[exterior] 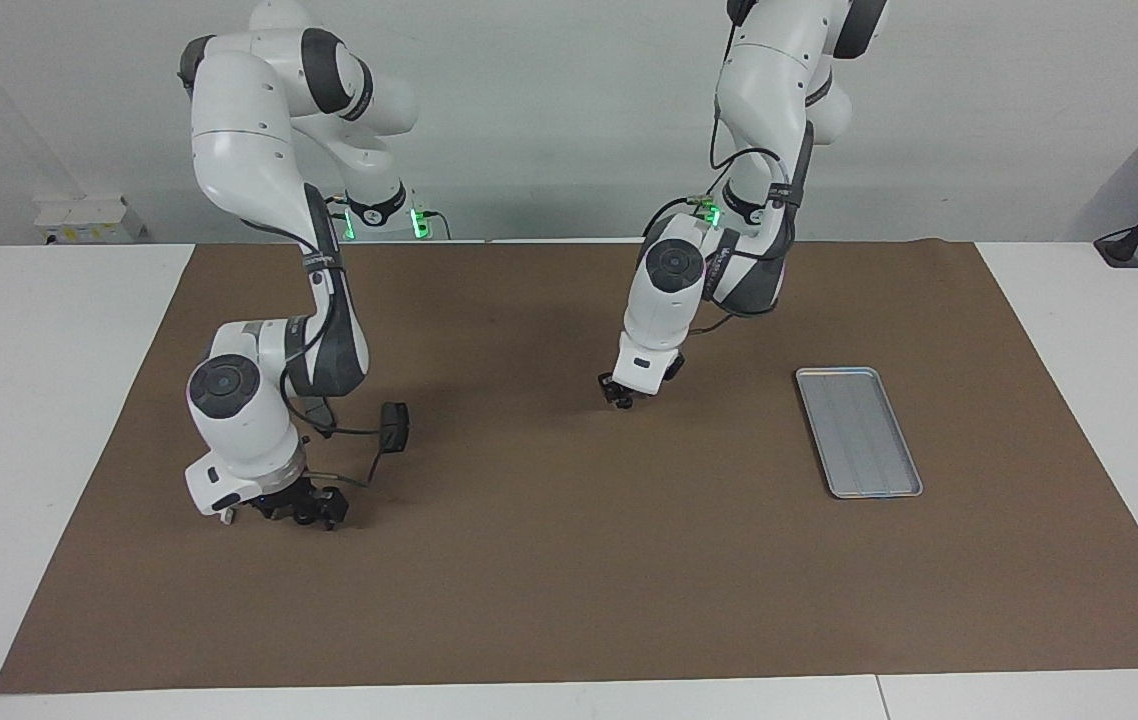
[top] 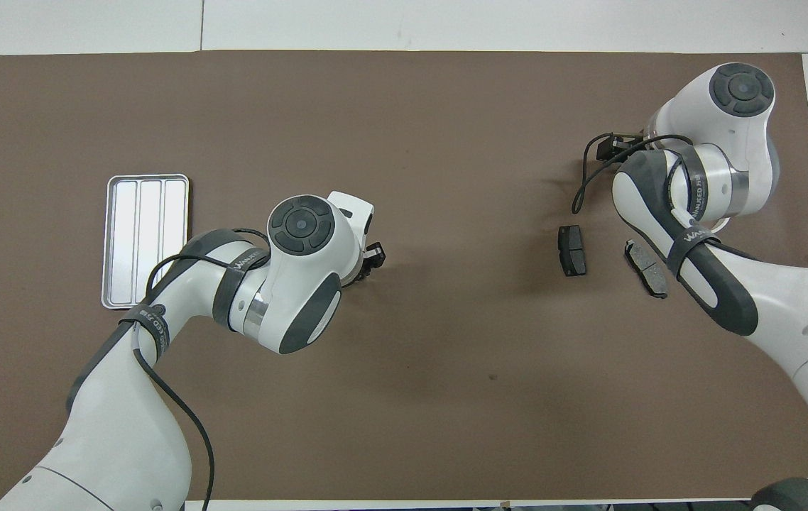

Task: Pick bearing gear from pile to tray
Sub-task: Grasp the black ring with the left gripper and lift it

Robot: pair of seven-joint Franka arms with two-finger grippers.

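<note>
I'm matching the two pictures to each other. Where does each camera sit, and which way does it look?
Facing view: high across the table, looking at the robots; both arms show nearly whole, bases at top.
Overhead view: high above the robots' end, looking steeply down; arms enter from the bottom.
Shared: tray, brake pad, left gripper, right gripper, half a turn apart.
</note>
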